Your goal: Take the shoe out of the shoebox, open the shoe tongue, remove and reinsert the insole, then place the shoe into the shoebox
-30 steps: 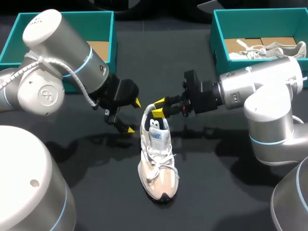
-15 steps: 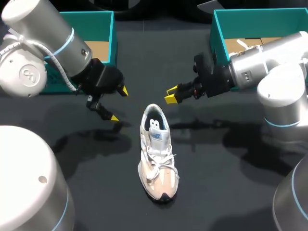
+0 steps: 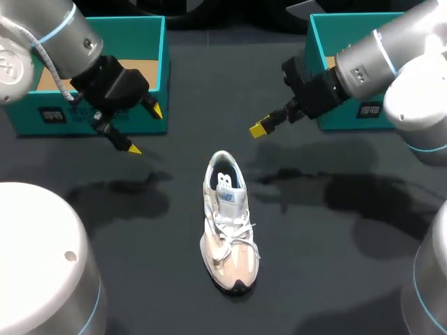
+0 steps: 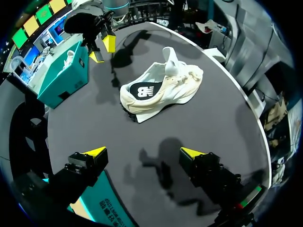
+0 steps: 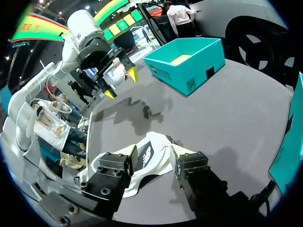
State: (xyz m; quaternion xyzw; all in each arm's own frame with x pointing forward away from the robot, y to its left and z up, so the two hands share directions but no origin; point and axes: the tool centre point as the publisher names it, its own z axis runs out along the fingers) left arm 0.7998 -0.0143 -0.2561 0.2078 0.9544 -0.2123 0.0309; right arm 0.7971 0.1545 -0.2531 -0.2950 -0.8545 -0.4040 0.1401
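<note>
both arms had pulled back toward the far side, leaving the shoe [image 3: 227, 223] alone mid-table, toe nearest. left gripper [image 3: 145, 129] stood wide apart, right gripper [image 3: 258, 129] narrowly apart, both empty; any next step likely needed a fresh grasp.

Behind right arm [image 3: 380, 59], right shoebox [image 3: 318, 35] interior hidden.

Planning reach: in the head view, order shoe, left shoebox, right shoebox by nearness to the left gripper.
1. left shoebox, just behind the left gripper.
2. shoe, in the middle.
3. right shoebox, far right.
</note>
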